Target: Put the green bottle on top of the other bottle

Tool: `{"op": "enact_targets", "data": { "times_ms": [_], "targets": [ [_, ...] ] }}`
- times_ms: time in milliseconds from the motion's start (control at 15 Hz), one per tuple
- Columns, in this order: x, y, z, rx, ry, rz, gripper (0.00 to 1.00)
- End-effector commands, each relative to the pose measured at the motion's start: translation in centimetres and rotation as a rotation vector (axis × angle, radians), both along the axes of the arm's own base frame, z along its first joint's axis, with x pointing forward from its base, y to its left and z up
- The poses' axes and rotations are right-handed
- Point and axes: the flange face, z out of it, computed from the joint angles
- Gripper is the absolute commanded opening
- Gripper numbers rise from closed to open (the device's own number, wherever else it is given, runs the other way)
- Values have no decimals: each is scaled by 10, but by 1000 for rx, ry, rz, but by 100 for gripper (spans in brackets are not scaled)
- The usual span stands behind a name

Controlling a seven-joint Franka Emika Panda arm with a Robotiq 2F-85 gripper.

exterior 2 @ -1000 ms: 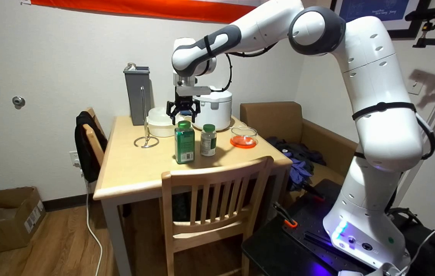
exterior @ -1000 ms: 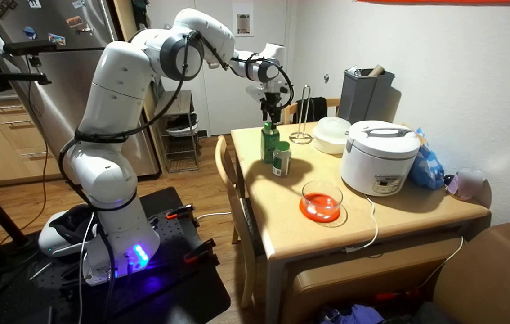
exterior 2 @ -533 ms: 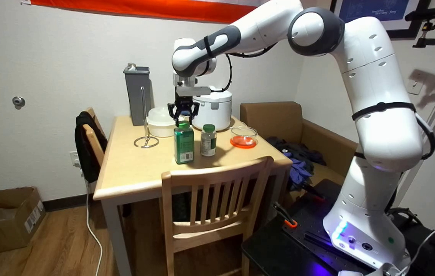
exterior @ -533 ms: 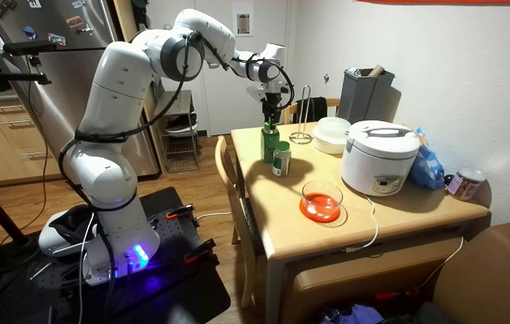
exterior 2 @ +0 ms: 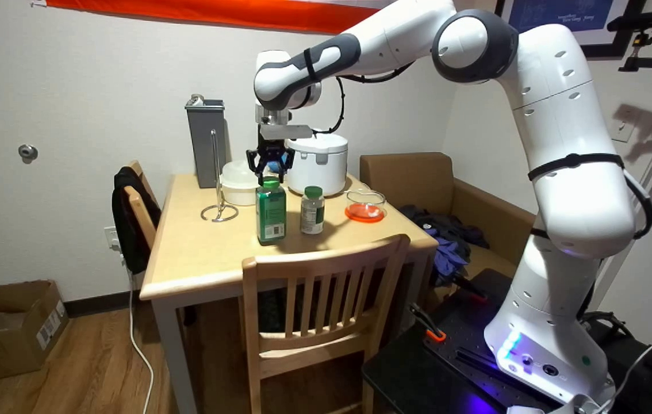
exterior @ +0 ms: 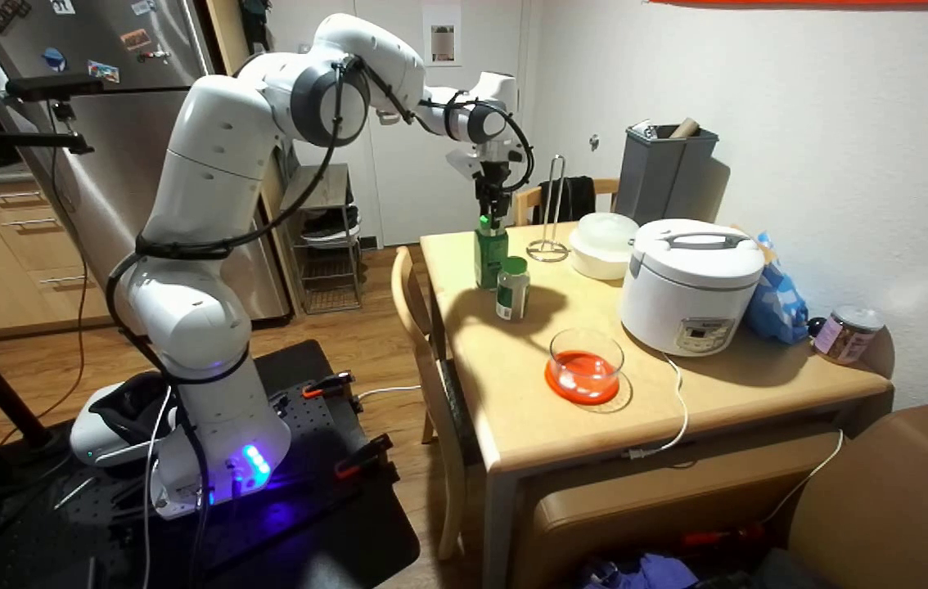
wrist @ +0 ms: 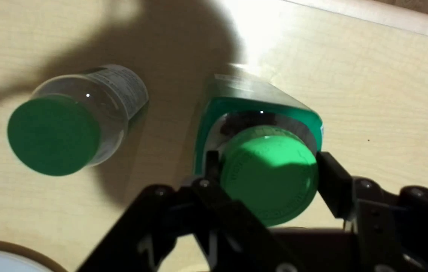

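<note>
The green bottle, with its bright green cap, hangs upright or nearly so from my gripper. In the wrist view the black fingers press on both sides of that cap. Its base looks slightly raised from the table, though any gap is too small to tell. The other bottle, clear with a white label and a darker green cap, stands upright on the table close beside it. In an exterior view this bottle partly overlaps the green bottle.
A metal stand, a pale lidded bowl and a white rice cooker are on the table. A glass bowl on a red base is also there. One chair stands against the near side.
The jaws have closed on the green bottle's cap. Gripper and bottle have since risen a little, shifting slightly left in an exterior view. The other bottle has not moved.
</note>
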Motion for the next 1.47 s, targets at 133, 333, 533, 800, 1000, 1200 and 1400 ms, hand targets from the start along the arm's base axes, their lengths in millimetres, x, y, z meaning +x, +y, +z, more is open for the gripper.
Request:
{"op": "enact_targets", "data": {
  "times_ms": [133, 333, 533, 800, 1000, 1200, 1400],
  "targets": [
    [-14, 10, 60, -10, 15, 13, 39],
    [-19, 7, 92, -15, 15, -1, 39],
    [-22, 1, 124, -15, -4, -10, 39],
    [-25, -11, 158, -22, -31, -29, 39],
    [-25, -24, 179, -47, -56, -44, 39],
    [-22, -43, 192, -73, -68, -96, 39],
    [-18, -62, 195, -77, -62, -156, 39]
  ]
}}
